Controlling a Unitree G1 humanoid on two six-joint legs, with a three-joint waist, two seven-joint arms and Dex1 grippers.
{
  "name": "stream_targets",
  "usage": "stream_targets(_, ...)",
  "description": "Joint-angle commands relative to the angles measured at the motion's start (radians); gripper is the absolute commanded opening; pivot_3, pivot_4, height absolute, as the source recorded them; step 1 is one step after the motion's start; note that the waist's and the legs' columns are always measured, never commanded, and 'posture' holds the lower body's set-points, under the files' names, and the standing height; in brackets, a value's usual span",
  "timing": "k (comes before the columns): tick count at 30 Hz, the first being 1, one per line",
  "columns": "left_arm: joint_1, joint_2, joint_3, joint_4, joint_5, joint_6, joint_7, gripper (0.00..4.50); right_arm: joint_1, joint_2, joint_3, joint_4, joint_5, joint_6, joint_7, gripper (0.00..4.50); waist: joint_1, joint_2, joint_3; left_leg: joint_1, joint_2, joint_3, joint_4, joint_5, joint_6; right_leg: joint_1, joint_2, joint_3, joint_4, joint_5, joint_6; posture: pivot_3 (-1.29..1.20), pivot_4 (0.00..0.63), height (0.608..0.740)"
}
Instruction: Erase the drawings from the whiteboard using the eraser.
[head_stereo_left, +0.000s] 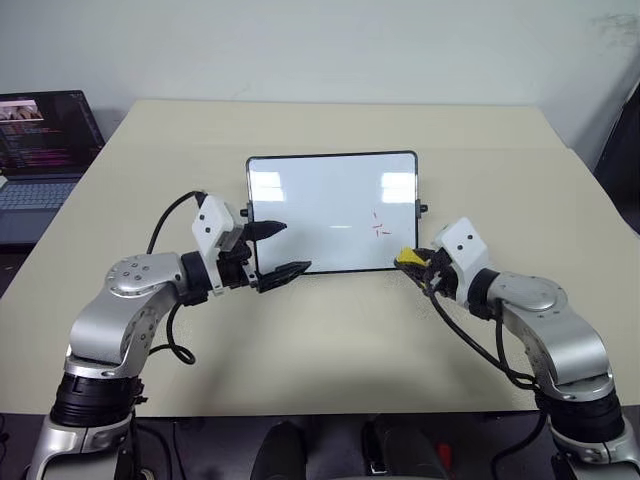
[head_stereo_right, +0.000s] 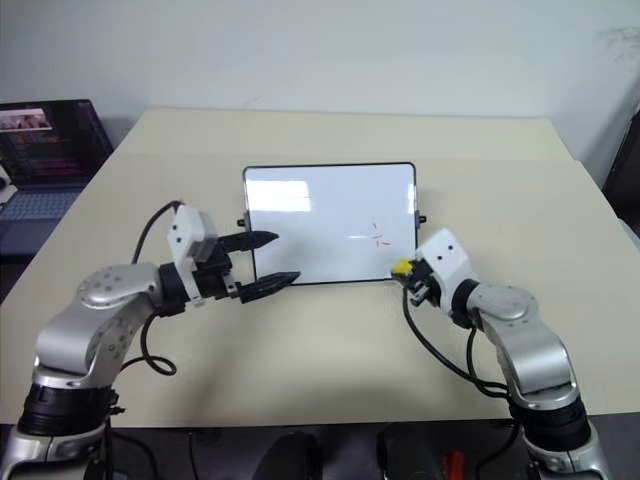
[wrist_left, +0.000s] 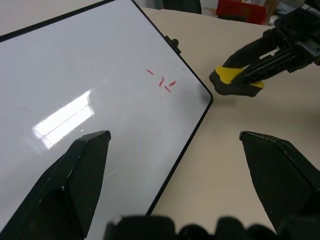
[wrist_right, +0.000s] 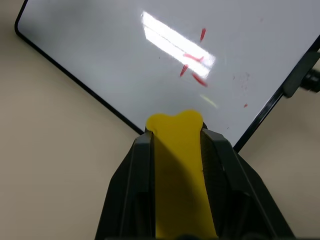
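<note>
The whiteboard (head_stereo_left: 320, 200) lies in the middle of the table, with small red drawings (head_stereo_left: 380, 226) near its lower right corner. My right gripper (head_stereo_left: 412, 262) is shut on the yellow eraser (head_stereo_left: 406, 256), which it holds just off that corner, beside the board's edge. The right wrist view has the eraser (wrist_right: 179, 160) clamped between both fingers, with the drawings (wrist_right: 192, 62) just beyond its tip. My left gripper (head_stereo_left: 292, 248) is open at the board's lower left, one finger over the white surface and the other over the table. The left wrist view also takes in the drawings (wrist_left: 162, 81) and the eraser (wrist_left: 235, 76).
An open laptop (head_stereo_left: 40, 150) stands at the far left, off the beige table (head_stereo_left: 330, 340). Black cables hang from both forearms. Bare tabletop lies in front of and behind the board.
</note>
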Motion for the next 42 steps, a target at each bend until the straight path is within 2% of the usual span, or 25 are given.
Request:
stream_targets(1, -0.012, 0.007, -0.003, 0.001, -0.002, -0.020, -0.022, 4.50, 0.001, 0.004, -0.005, -0.048, -0.013, -0.031, -0.058, 0.96, 0.002, 0.000, 0.000, 0.000, 0.000, 0.000, 0.000, 0.000, 0.000, 0.000, 0.000, 0.000, 0.000, 0.000, 0.000, 0.00, 0.150, 0.740)
stream_targets(4, -0.020, 0.006, -0.015, 0.004, 0.014, -0.038, -0.033, 4.50, -0.029, 0.014, 0.041, -0.017, -0.057, -0.092, -0.114, 0.96, 0.004, 0.000, 0.000, -0.001, 0.000, 0.001, 0.000, 0.000, 0.000, 0.000, -0.001, 0.001, -0.001, 0.000, 0.000, 0.00, 0.150, 0.740)
stream_targets(9, -0.018, 0.008, -0.022, 0.000, 0.019, -0.041, -0.041, 4.50, -0.160, 0.046, 0.134, 0.168, -0.178, -0.260, -0.213, 0.96, 0.004, 0.000, 0.000, 0.000, 0.000, 0.002, 0.001, 0.000, 0.000, 0.000, -0.001, 0.001, 0.000, 0.000, 0.000, 0.00, 0.150, 0.740)
stream_targets(14, -0.017, 0.012, -0.025, -0.001, 0.021, -0.042, -0.048, 4.50, -0.273, 0.074, 0.188, 0.345, -0.249, -0.385, -0.247, 0.96, 0.007, 0.000, 0.000, -0.001, 0.000, 0.008, 0.001, 0.000, 0.000, 0.000, -0.001, 0.001, 0.000, 0.001, -0.001, 0.00, 0.150, 0.740)
stream_targets(17, -0.016, 0.014, -0.027, -0.005, 0.026, -0.044, -0.050, 4.50, -0.281, 0.072, 0.223, 0.420, -0.285, -0.423, -0.237, 0.96, 0.007, 0.000, 0.000, -0.001, 0.000, 0.009, 0.001, 0.000, 0.000, 0.000, -0.001, 0.002, -0.001, 0.003, -0.004, 0.00, 0.150, 0.740)
stream_targets(25, -0.016, 0.018, -0.017, -0.014, 0.017, -0.035, -0.049, 4.50, -0.201, 0.015, 0.306, 0.389, -0.295, -0.373, -0.078, 0.96, 0.008, -0.001, -0.001, 0.000, 0.001, 0.009, 0.002, 0.000, 0.000, 0.000, -0.001, 0.002, 0.001, 0.003, -0.004, 0.00, 0.150, 0.740)
stream_targets(34, -0.010, 0.019, -0.015, -0.023, 0.009, -0.027, -0.047, 4.50, -0.272, 0.060, 0.226, 0.464, -0.345, -0.408, -0.207, 0.96, 0.007, -0.001, -0.001, 0.003, 0.000, 0.009, 0.005, 0.000, 0.000, 0.000, -0.001, 0.003, 0.008, 0.000, 0.000, 0.00, 0.150, 0.740)
stream_targets(42, -0.003, 0.019, -0.009, -0.030, 0.000, -0.020, -0.044, 4.50, -0.201, 0.006, 0.310, 0.405, -0.332, -0.338, -0.028, 0.96, 0.007, -0.002, -0.001, 0.003, 0.001, 0.009, 0.005, 0.000, 0.000, 0.001, -0.001, 0.003, 0.008, 0.000, 0.000, 0.00, 0.150, 0.740)
